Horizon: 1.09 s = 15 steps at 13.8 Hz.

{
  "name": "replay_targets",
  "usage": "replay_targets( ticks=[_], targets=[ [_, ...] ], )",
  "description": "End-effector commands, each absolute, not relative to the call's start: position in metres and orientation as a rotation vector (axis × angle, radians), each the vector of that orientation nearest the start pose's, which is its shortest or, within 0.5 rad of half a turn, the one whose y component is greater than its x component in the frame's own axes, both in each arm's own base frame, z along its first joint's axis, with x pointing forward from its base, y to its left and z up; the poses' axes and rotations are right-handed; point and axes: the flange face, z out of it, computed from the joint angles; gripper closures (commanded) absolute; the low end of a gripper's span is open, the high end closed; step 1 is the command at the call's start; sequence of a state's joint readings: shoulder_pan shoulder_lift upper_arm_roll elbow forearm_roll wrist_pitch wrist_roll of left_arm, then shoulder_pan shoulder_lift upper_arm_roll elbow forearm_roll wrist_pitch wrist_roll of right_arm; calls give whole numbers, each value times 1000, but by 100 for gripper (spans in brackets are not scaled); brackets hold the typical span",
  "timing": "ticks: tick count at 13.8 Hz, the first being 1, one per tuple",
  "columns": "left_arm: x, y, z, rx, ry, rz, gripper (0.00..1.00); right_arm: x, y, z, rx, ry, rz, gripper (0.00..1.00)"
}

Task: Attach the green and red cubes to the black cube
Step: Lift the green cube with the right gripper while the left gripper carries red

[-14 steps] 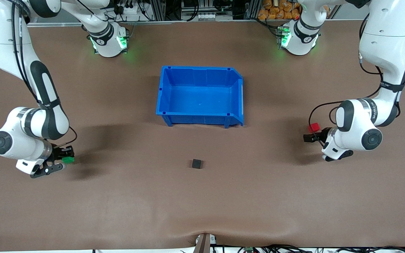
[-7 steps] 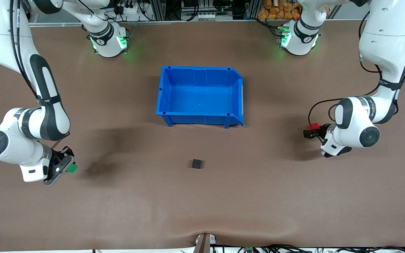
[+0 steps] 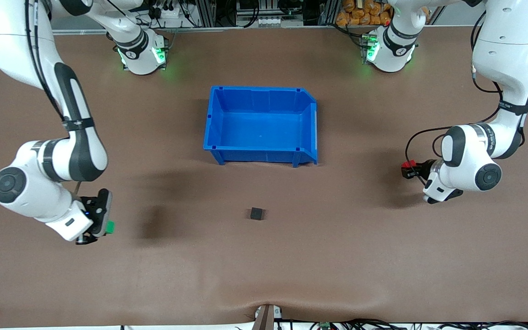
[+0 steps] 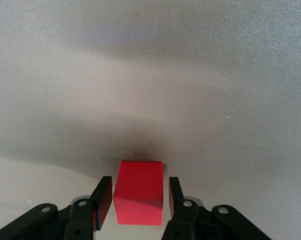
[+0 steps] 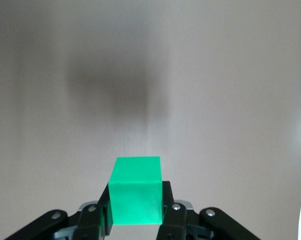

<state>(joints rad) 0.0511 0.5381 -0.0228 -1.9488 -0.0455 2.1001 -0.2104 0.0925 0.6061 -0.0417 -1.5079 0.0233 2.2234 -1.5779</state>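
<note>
one green cube (image 3: 110, 226), one red cube (image 3: 409, 163), one black cube (image 3: 256, 213), one blue bin (image 3: 260, 125), two claws

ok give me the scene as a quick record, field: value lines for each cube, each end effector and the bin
green cube: held in right end effector, up over the right arm's end of the table
red cube: between the fingers of left end effector, over the left arm's end
black cube: alone on the table, nearer the front camera than the bin
blue bin: nothing in it
cubes attached: none yet
</note>
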Motion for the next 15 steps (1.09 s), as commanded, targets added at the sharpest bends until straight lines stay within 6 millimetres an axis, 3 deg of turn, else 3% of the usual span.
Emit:
replay_targets(
  ticks=[1,3,5,8,10,12,14,15],
  targets=[
    [566,14,185,-3067,-407,620,58,717,57,327,2026,2294,116,100],
    [567,14,187,-3068,-410,615,74,721,99,345,1788,2432,140,100],
    [575,15,195,-3064,-443,603,82,725,110,357,1709,2466,163,100],
    [606,10,212,-3044,-621,524,86,731,120,368,1591,2518,189,100],
    [622,-12,228,-2996,-793,460,95,730,121,368,1592,2525,182,100],
    [638,-42,236,-2936,-970,405,95,735,131,376,1576,2542,174,100],
    [659,-64,242,-2915,-1189,390,95,738,161,387,1525,2562,184,100],
    [671,-70,242,-2936,-1307,422,95,739,165,384,1530,2563,186,100]
  ],
)
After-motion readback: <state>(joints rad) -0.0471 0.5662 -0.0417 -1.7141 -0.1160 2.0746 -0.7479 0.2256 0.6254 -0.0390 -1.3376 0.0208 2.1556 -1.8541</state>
